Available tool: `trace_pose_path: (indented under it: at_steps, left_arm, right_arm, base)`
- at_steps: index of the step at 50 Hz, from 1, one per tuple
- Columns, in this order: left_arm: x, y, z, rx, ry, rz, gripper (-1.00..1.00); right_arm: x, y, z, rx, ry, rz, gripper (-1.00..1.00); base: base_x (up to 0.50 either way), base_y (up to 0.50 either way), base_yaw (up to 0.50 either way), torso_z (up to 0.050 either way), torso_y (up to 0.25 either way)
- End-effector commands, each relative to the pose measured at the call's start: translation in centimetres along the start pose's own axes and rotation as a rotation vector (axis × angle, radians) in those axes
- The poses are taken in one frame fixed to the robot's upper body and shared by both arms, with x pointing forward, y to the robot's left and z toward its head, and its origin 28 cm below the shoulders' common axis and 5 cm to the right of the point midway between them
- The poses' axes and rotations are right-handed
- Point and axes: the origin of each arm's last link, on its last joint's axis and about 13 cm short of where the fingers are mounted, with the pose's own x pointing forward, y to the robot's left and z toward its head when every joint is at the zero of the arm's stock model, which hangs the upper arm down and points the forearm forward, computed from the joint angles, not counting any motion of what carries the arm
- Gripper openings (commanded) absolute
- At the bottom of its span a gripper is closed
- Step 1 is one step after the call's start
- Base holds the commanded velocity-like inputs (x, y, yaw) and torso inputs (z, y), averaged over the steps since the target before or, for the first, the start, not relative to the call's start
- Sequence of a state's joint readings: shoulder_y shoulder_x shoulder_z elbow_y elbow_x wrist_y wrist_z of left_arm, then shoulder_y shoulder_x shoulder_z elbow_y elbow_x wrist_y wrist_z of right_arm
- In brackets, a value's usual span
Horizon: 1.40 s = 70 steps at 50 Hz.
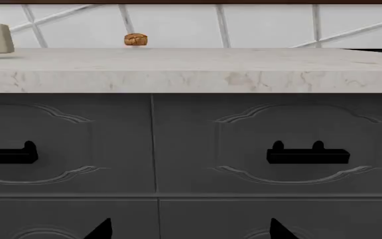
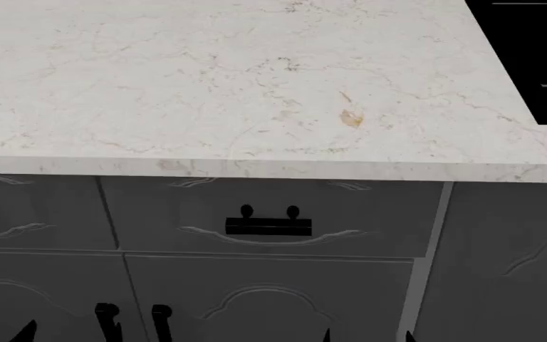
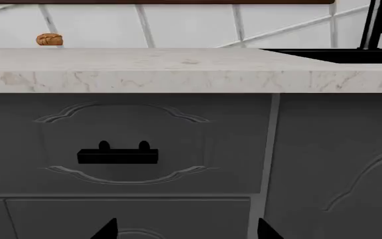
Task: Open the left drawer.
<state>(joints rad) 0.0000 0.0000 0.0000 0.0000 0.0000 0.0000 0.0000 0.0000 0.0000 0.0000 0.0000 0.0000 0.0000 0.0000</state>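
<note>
2 dark-grey drawer fronts sit side by side under the pale marble counter point(image 1: 191, 69) in the left wrist view. The left drawer point(image 1: 65, 144) fills the left half of that frame, its black bar handle point(image 1: 6, 154) cut by the frame edge, and it sits flush with its neighbour, fully closed. The right drawer point(image 1: 277, 144) has the same kind of bar handle point(image 1: 307, 155).

In the head view the left drawer point(image 2: 36, 214) shows only at the far left edge, below the counter lip, with the right drawer point(image 2: 268, 217) in the middle.

The left gripper point(image 1: 189, 230) shows as 2 black fingertips at the bottom of its own view, spread wide and holding nothing. The right gripper point(image 3: 185, 230) is also spread wide and empty, facing the right drawer point(image 3: 121, 144).

1 small brown lump point(image 1: 135, 40) rests at the back of the counter.
</note>
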Motion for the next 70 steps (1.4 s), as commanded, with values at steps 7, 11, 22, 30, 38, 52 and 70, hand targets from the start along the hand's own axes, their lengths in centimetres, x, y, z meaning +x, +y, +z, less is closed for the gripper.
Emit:
trace_pose_path:
  at_steps: [7, 11, 22, 30, 38, 52, 70]
  left_arm:
    - [-0.07, -0.08, 0.09, -0.001, 0.005, -0.01, 1.0]
    - [-0.05, -0.04, -0.01, -0.004, 0.008, -0.011, 1.0]
    - [-0.25, -0.2, 0.04, -0.006, 0.011, -0.042, 1.0]
    - [-0.19, -0.08, 0.05, -0.022, 0.016, -0.038, 1.0]
    - [-0.13, -0.08, 0.01, -0.016, 0.012, -0.032, 1.0]
    - [-0.2, -0.07, 0.12, -0.026, 0.004, -0.039, 1.0]
    - [-0.24, -0.02, 0.08, -0.032, 0.0, -0.041, 1.0]
  right_arm:
    - [0.04, -0.08, -0.09, -0.002, -0.003, -0.009, 1.0]
    - [0.02, -0.06, -0.01, -0.004, -0.002, -0.013, 1.0]
    - [0.06, -0.19, -0.14, 0.001, -0.011, -0.018, 1.0]
    - [-0.17, -0.08, 0.08, -0.011, -0.021, 0.005, 1.0]
    - [-0.16, -0.09, 0.27, -0.02, -0.028, 0.009, 1.0]
    - [-0.18, -0.15, 0.22, -0.011, -0.033, 0.004, 1.0]
    - [-0.25, -0.07, 0.34, 0.007, -0.031, 0.018, 1.0]
  base:
    - [0.0, 0.0, 0.0, 0.0, 0.0]
    - [0.0, 0.0, 0.0, 0.0, 0.0]
    - [0.0, 0.0, 0.0, 0.0, 0.0]
    - [0.0, 0.0, 0.0, 0.0, 0.0]
    - [0.0, 0.26, 0.0, 0.0, 0.0]
    - [0.0, 0.3, 0.0, 0.0, 0.0]
    - [0.0, 0.3, 0.0, 0.0, 0.0]
